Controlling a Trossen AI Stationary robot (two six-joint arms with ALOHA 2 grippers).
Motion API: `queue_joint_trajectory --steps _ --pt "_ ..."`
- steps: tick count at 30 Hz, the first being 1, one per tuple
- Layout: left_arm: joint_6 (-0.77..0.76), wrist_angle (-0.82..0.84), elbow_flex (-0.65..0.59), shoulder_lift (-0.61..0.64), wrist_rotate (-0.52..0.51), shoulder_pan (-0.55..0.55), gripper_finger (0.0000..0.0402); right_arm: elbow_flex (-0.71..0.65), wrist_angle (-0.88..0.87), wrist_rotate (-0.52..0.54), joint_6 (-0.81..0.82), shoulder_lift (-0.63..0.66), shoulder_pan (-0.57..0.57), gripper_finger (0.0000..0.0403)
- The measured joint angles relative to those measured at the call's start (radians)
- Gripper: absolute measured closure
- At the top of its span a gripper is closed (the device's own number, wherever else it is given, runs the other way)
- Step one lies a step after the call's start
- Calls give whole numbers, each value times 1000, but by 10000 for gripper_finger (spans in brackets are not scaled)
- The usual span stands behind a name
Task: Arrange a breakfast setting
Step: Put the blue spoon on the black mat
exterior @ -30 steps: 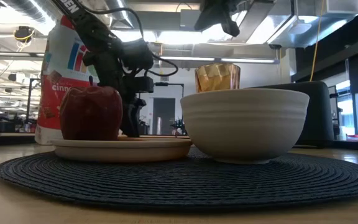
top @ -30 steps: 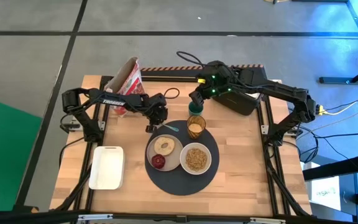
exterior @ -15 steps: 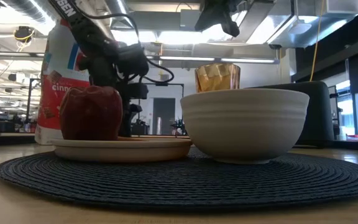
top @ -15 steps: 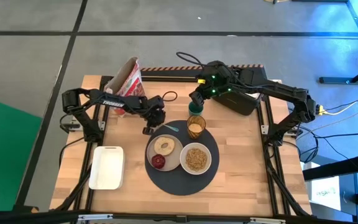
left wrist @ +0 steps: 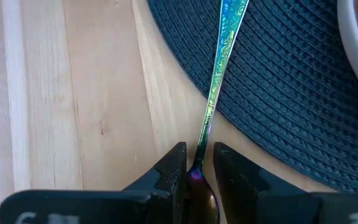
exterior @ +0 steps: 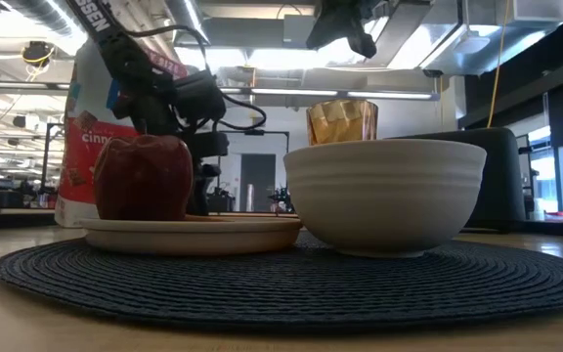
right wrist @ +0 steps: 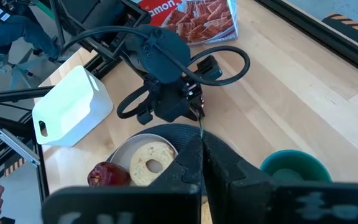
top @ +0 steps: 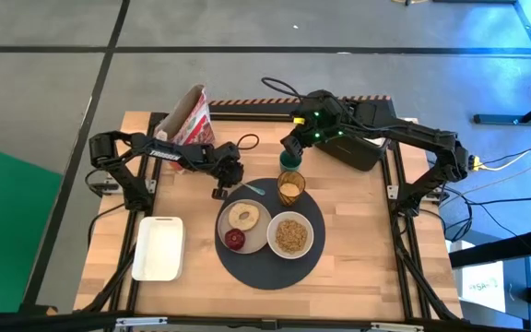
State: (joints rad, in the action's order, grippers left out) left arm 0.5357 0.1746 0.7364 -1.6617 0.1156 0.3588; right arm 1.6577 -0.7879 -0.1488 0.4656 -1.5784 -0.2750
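On the dark round mat stand the beige plate with the toasted round and the red fruit, the white bowl of cereal, and the amber glass. The small green cup stands beyond the mat's far edge. My left gripper, low at the mat's far left edge, is closing on an iridescent spoon. High over the table's far middle, my right gripper is shut on nothing. My left gripper has the spoon's neck, where the handle meets the bowl, between its two fingers. The fingers slant down from the table's left side, and the handle runs straight on from them over the mat's edge. I cannot tell whether the handle touches the mat.
A cereal bag stands at the far left. The white rectangular tray lies at the near left. At the far right sits the black toaster, and bare wood lies right of the mat.
My left gripper has sunk a little and drawn slightly toward the table's left edge, still closing on the spoon.
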Motion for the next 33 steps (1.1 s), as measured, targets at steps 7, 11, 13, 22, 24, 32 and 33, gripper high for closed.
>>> queue_joint_trajectory --steps 7,11,13,22,24,32,33 --pt "20 -17 -39 0 6 0 371 0 0 -1 0 0 0 401" --pt "7 -18 -43 0 0 -1 393 0 0 -1 0 0 0 401" --pt "0 -18 -43 0 -15 -3 392 0 0 -3 0 0 0 401" --pt "-31 17 -5 41 -89 -19 397 0 -1 -27 0 0 0 401" --pt "-31 21 3 63 -123 -21 397 0 -2 -28 0 0 0 401" --pt "0 137 44 174 -167 -49 398 0 -1 -27 -3 0 0 401" --pt "7 147 49 191 -173 -56 398 0 0 -27 -4 0 0 401"
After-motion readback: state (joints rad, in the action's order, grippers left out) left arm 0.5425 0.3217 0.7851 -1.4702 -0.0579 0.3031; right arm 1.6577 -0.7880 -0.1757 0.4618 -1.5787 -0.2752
